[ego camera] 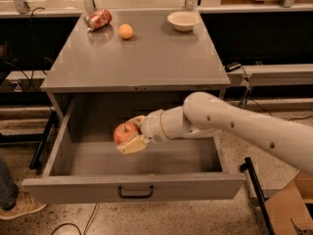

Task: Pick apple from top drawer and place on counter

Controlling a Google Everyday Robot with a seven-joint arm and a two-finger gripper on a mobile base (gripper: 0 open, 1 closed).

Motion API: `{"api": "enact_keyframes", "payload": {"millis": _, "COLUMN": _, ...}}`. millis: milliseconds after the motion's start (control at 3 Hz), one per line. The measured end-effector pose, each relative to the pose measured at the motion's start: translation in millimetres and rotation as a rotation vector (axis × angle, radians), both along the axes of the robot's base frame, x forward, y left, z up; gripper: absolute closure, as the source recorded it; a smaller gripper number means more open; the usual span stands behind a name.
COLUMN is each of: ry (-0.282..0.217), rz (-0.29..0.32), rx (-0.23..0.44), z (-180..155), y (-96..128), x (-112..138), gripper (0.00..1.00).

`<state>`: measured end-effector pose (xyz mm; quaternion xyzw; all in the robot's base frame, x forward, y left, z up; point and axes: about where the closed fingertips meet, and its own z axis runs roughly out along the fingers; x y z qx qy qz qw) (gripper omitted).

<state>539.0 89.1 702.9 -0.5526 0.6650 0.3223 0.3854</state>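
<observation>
1. Speckled stone floor is lying around a grey cabinet, and its top drawer is standing pulled out toward the camera, with the black handle facing front.
2. Inside this opening, left of the middle, the gripper is holding the apple. One pale finger is supporting it from below and the other is reaching over its far side.
3. The apple is hanging, as it seems to me, a little above the drawer floor and lower than the front edge of the counter. Its stem is pointing up.
4. On the far part of the counter a red can is lying on its side, a small orange fruit is sitting just beside it, and a pale bowl is standing well apart to the right.
5. In my judgement, two dangers are waiting. If the gripper is going toward the counter too low, the apple may be knocking against the front of the counter edge, so it needs to be going straight up first. Also, the round smooth skin may be slipping between only two fingers, and then the fruit would be dropping back into the drawer or rolling onto the floor.
6. The white arm is entering from the right side and passing over the right wall of the drawer. It is bending at a thick joint, and the wrist is pointing left and slightly downward.
</observation>
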Motion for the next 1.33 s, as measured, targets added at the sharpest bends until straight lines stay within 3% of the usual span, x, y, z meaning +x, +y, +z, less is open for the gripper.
{"api": "enact_keyframes", "payload": {"millis": 333, "ry": -0.064, "rz": 0.011, "rx": -0.035, "z": 91, "y": -45, "x": 3, "gripper": 1.0}}
{"api": "enact_keyframes", "payload": {"millis": 667, "ry": -0.071, "rz": 0.006, "rx": -0.034, "z": 92, "y": -46, "x": 5, "gripper": 1.0}}
{"api": "enact_keyframes", "payload": {"millis": 1000, "ry": -0.12, "rz": -0.029, "rx": -0.025, "z": 112, "y": -52, "x": 25, "gripper": 1.0}}
{"api": "enact_keyframes", "payload": {"millis": 1333, "ry": -0.171, "rz": -0.067, "rx": -0.051, "z": 149, "y": -64, "x": 65, "gripper": 1.0}}
